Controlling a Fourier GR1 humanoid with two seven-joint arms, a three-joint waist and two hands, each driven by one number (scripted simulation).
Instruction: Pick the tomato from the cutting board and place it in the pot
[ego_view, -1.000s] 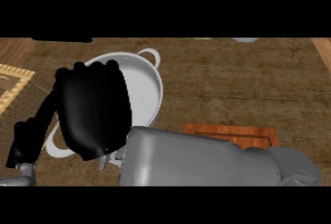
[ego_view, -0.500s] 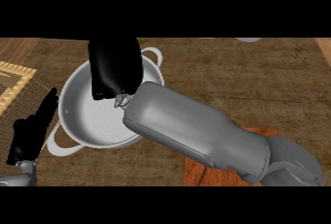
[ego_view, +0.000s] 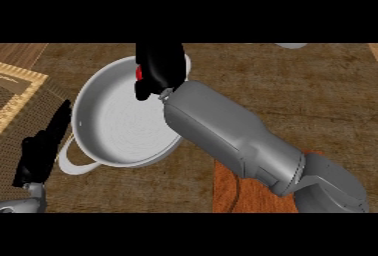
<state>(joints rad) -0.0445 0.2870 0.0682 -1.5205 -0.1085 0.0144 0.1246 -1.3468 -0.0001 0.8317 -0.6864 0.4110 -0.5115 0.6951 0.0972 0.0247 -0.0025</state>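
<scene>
— What moved?
— The black right hand (ego_view: 159, 66) travelled up across the white round metal pot (ego_view: 111, 145) to its far rim.
— Anything else?
— The red tomato (ego_view: 139, 73) came into sight within its fingers.

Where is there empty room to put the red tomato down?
The floor of the white round pot is bare, below-left of the black right hand holding the red tomato. The brown counter right of the grey forearm is bare too. It is crowded at the left, where the black left hand rests beside the pot's handle.
</scene>
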